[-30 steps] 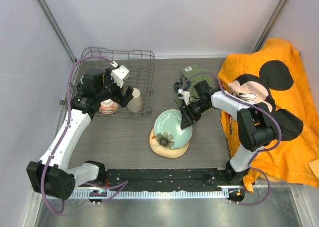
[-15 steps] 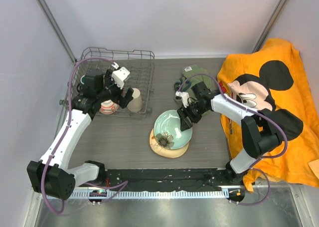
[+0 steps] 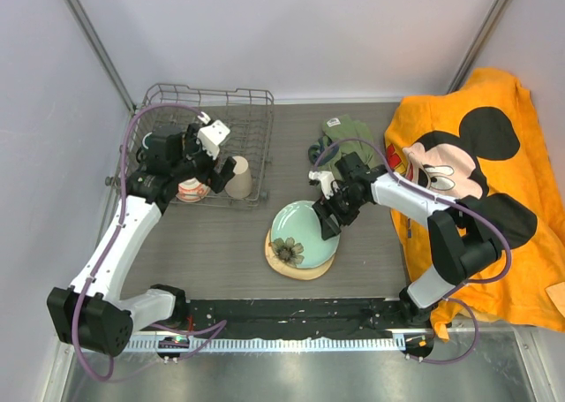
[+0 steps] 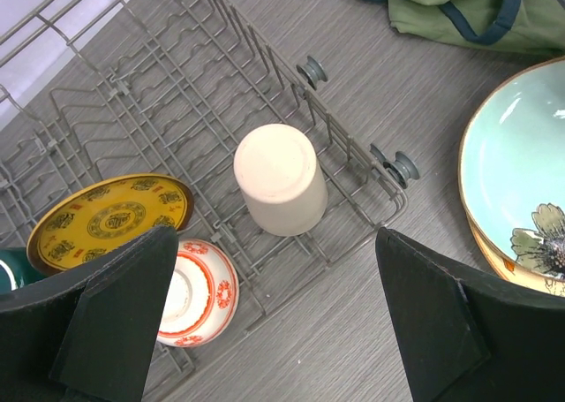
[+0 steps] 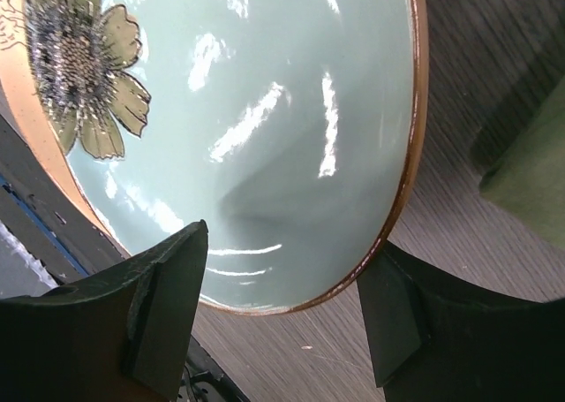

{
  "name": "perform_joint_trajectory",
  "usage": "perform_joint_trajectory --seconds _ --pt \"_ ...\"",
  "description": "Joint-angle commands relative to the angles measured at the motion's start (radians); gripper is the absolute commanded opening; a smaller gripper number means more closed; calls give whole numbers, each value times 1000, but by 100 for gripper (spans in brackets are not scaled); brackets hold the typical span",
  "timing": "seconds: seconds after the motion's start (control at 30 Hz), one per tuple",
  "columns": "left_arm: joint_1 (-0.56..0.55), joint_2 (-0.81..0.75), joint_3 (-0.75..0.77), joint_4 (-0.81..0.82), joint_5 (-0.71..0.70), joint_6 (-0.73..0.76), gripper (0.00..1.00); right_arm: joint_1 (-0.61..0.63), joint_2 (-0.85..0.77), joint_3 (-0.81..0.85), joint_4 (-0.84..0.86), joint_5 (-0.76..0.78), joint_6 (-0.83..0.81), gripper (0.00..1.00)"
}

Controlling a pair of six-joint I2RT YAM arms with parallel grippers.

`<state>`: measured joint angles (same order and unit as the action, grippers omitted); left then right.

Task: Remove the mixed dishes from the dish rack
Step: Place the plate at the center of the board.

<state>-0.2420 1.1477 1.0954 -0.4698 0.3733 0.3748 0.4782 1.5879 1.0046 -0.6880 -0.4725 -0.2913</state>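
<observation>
Right tool (image 3: 328, 216) spread, released — the pale green plate (image 3: 298, 225) lies stacked on the cream floral plate (image 3: 296, 265) on the worktop (image 3: 221, 243). My left tool (image 4: 275, 238) hangs wide open over the beige cup (image 4: 278, 177) in the dish rack (image 4: 132, 93) — next I'd lower and clench.

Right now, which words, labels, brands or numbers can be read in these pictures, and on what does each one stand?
No word or number can be read in any view.
olive-green cloth: a small pale patch, too small to read.
small yellow patterned plate: ornaments only, no legible characters.
orange cloth: a cartoon mouse picture, no words.
</observation>
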Motion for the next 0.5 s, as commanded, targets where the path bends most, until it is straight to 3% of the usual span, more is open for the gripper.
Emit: perform_joint_trajectory --seconds 0.0,0.47 --pt "-3 -28 -5 8 -10 15 100 16 -51 -14 28 17 4 72" --pt "-3 -23 -34 45 -80 38 100 37 -68 -32 39 41 1 73"
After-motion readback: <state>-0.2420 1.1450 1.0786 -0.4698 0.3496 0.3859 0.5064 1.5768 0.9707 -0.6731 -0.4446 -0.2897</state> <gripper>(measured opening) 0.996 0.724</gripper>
